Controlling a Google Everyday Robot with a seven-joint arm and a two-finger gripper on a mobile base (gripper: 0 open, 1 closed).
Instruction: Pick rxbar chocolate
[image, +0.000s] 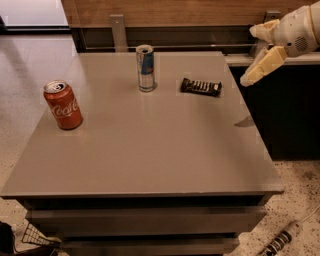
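Note:
The rxbar chocolate (201, 87), a flat dark bar with white lettering, lies on the grey table (150, 150) toward its far right. My gripper (255, 54) hangs in the air at the upper right, just past the table's right edge, to the right of the bar and above it. Its two cream fingers (261, 66) are spread apart with nothing between them.
A slim blue-and-silver can (146, 68) stands left of the bar. A red Coca-Cola can (63, 105) stands near the table's left edge. A dark counter with a light ledge (280, 60) adjoins the table on the right. A wooden wall panel runs behind.

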